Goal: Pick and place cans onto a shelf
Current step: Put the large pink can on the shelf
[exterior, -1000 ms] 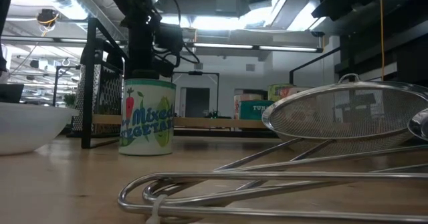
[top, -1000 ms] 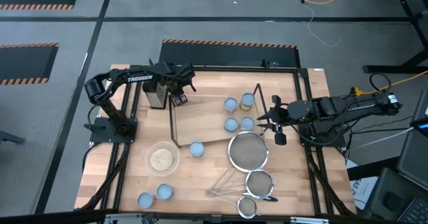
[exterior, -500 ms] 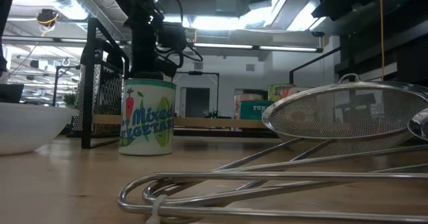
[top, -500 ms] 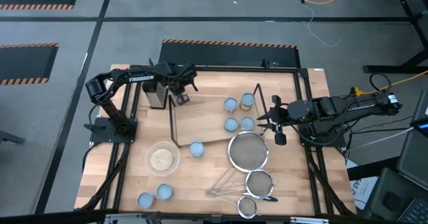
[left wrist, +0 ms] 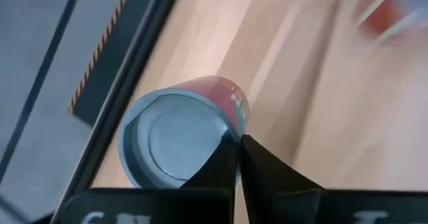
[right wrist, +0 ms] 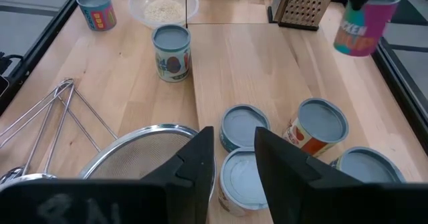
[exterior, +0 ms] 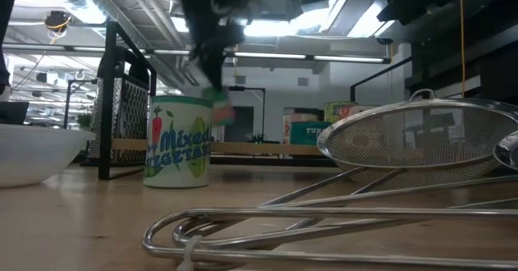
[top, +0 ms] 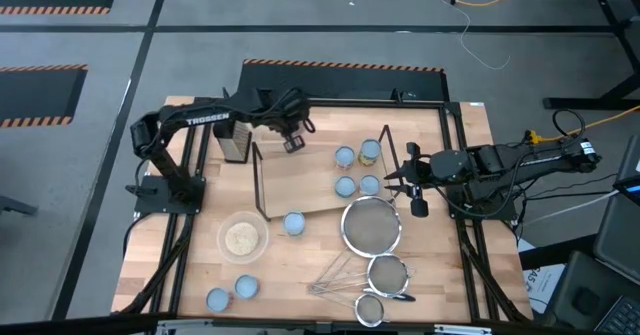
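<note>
My left gripper (top: 291, 138) is shut on a can (left wrist: 175, 138) with a red label and a pale blue-silver top, in the air over the far left part of the shelf (top: 308, 182). The can also shows in the right wrist view (right wrist: 364, 25). Several cans (top: 357, 169) stand on the shelf's right end. One can (top: 293, 223) stands on the table by the shelf's near edge. Two cans (top: 231, 293) stand at the near left. My right gripper (top: 404, 181) is open and empty by the shelf's right end, well above the cans there (right wrist: 281, 144). My left gripper pinches the can at its top rim (left wrist: 233, 125), one finger over the lid and one on the outer wall. The fingers come from above. The can hangs below them, slightly tilted and clear of the shelf (right wrist: 364, 25).
A dark box grater (top: 235, 143) stands at the far left beside the shelf. A clear bowl of grains (top: 243, 237) sits at the near left. Three wire-mesh strainers (top: 372, 225) lie at the near right. Black wire frames (top: 258, 180) stand at both ends of the shelf.
My left gripper has gone up and toward the table's right edge, away from the grater and out over the shelf. It carries the can, which stays clear of the board.
</note>
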